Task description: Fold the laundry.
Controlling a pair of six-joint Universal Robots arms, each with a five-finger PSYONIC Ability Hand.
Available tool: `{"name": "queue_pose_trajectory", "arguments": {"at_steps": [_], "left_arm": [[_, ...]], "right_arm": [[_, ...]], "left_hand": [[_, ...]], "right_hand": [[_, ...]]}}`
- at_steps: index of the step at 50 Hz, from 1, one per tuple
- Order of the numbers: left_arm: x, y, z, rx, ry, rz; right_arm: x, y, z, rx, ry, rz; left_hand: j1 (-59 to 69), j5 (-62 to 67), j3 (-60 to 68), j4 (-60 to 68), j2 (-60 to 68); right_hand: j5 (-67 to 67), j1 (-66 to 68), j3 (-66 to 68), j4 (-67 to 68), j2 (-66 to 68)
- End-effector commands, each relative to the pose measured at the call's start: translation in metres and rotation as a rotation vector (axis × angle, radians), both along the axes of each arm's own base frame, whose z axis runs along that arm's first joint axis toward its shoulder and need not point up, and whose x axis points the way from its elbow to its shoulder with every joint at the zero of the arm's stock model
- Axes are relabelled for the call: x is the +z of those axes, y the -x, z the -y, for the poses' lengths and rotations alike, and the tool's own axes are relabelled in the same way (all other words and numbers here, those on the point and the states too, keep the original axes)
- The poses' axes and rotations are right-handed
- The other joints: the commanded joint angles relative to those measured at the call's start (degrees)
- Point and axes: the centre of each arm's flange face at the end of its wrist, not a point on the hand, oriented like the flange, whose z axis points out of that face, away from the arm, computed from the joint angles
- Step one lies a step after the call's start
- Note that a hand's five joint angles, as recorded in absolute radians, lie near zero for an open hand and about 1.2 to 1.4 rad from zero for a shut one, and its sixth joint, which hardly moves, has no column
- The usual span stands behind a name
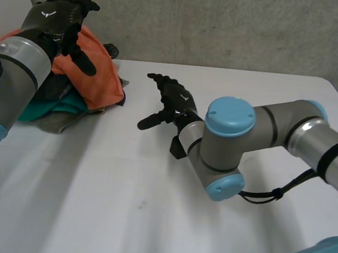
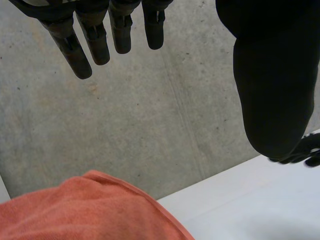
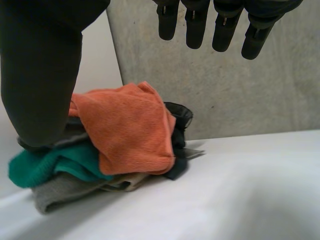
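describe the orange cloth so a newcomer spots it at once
On the white table's far left corner sits a laundry pile. The orange cloth drapes over its top, below the left robot hand; it alone is orange, above a teal piece and a grey piece.

My head camera looks down from the near side across the white table [image 1: 118,217] to the far wall [image 1: 227,24]. The left wrist camera faces that wall, close above the orange cloth [image 2: 90,210]; the right one looks left, low, at the same cloth.
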Motion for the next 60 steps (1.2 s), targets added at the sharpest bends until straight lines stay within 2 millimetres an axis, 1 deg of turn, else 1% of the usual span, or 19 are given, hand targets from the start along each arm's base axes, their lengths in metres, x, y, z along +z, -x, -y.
{"name": "queue_pose_trajectory", "arguments": {"at_steps": [1,7,12,15,19,26,30,33,37,38,41,45,46,49,50,53,56,57,60], "left_arm": [[0.011,-0.003,0.019,0.002,0.038,0.039],[0.007,-0.015,0.058,0.04,0.031,0.125],[-0.012,-0.035,0.107,0.091,0.041,0.203],[-0.022,-0.044,0.127,0.111,0.057,0.243],[-0.047,-0.066,0.168,0.147,0.115,0.318],[-0.092,-0.093,0.208,0.196,0.142,0.404],[-0.119,-0.107,0.224,0.216,0.132,0.408],[-0.129,-0.112,0.229,0.216,0.133,0.409],[-0.141,-0.112,0.231,0.216,0.126,0.41],[-0.135,-0.11,0.23,0.222,0.139,0.409],[-0.114,-0.105,0.226,0.252,0.177,0.4],[-0.063,-0.088,0.213,0.29,0.317,0.358],[-0.039,-0.08,0.204,0.28,0.386,0.335],[-0.004,-0.065,0.187,0.252,0.484,0.296],[0.019,-0.051,0.172,0.224,0.54,0.263],[0.056,-0.023,0.139,0.152,0.606,0.194],[0.078,-0.003,0.113,0.097,0.632,0.139],[0.091,0.011,0.093,0.053,0.637,0.098],[0.111,0.032,0.059,-0.021,0.635,0.014]], "right_arm": [[0.037,0.028,-0.001,-0.046,0.188,-0.148],[0.063,0.051,-0.013,-0.017,0.264,-0.179],[0.074,0.08,-0.026,0.036,0.298,-0.24],[0.077,0.097,-0.032,0.058,0.322,-0.283],[0.075,0.116,-0.04,0.076,0.344,-0.339],[0.066,0.144,-0.046,0.07,0.358,-0.415],[0.062,0.158,-0.045,0.046,0.364,-0.444],[0.062,0.166,-0.041,0.022,0.365,-0.449],[0.064,0.177,-0.031,-0.024,0.371,-0.452],[0.064,0.182,-0.026,-0.04,0.37,-0.451],[0.065,0.188,-0.019,-0.059,0.37,-0.449],[0.067,0.194,-0.009,-0.076,0.37,-0.44],[0.068,0.197,-0.004,-0.088,0.371,-0.438],[0.07,0.201,0.003,-0.107,0.371,-0.433],[0.071,0.203,0.008,-0.118,0.368,-0.431],[0.073,0.209,0.017,-0.143,0.37,-0.429],[0.076,0.214,0.022,-0.163,0.372,-0.424],[0.078,0.217,0.026,-0.178,0.371,-0.421],[0.081,0.223,0.032,-0.203,0.367,-0.413]], "left_hand": [[-2.0,-3.08,-1.97,-1.85,-2.03],[-2.0,-3.08,-1.97,-1.85,-2.03],[1.72,0.64,1.76,1.87,1.7],[2.25,1.17,2.28,2.4,2.22],[2.25,1.17,2.28,2.4,2.22],[3.42,2.34,3.45,3.57,3.39],[14.17,13.08,14.2,14.31,14.14],[21.9,20.81,21.93,22.04,21.87],[49.44,48.35,49.47,49.58,49.41],[67.82,66.73,67.85,67.96,67.79],[68.0,66.92,68.03,68.15,67.97],[68.0,66.92,68.03,68.15,67.97],[68.0,66.92,68.03,68.15,67.97],[68.0,66.92,68.03,68.15,67.97],[68.0,66.92,68.03,68.15,67.97],[68.0,66.92,68.03,68.15,67.97],[68.0,66.92,68.03,68.15,67.97],[68.0,66.92,68.03,68.15,67.97],[68.0,66.92,68.03,68.15,67.97]], "right_hand": [[-2.8,-2.93,-1.85,-1.86,-1.81],[-2.8,-2.93,-1.85,-1.86,-1.81],[-2.8,-2.93,-1.85,-1.86,-1.81],[-2.8,-2.93,-1.85,-1.86,-1.81],[-2.8,-2.93,-1.85,-1.86,-1.81],[-2.8,-2.93,-1.85,-1.86,-1.81],[-2.8,-2.93,-1.85,-1.86,-1.81],[-2.8,-2.93,-1.85,-1.86,-1.81],[-2.8,-2.93,-1.85,-1.86,-1.81],[-2.8,-2.93,-1.85,-1.86,-1.81],[-2.8,-2.93,-1.85,-1.86,-1.81],[-2.8,-2.93,-1.85,-1.86,-1.81],[-2.8,-2.93,-1.85,-1.86,-1.81],[-2.8,-2.93,-1.85,-1.86,-1.81],[-2.8,-2.93,-1.85,-1.86,-1.81],[-2.8,-2.93,-1.85,-1.86,-1.81],[-2.8,-2.93,-1.85,-1.86,-1.81],[-2.8,-2.93,-1.85,-1.86,-1.81],[-2.8,-2.93,-1.85,-1.86,-1.81]]}}
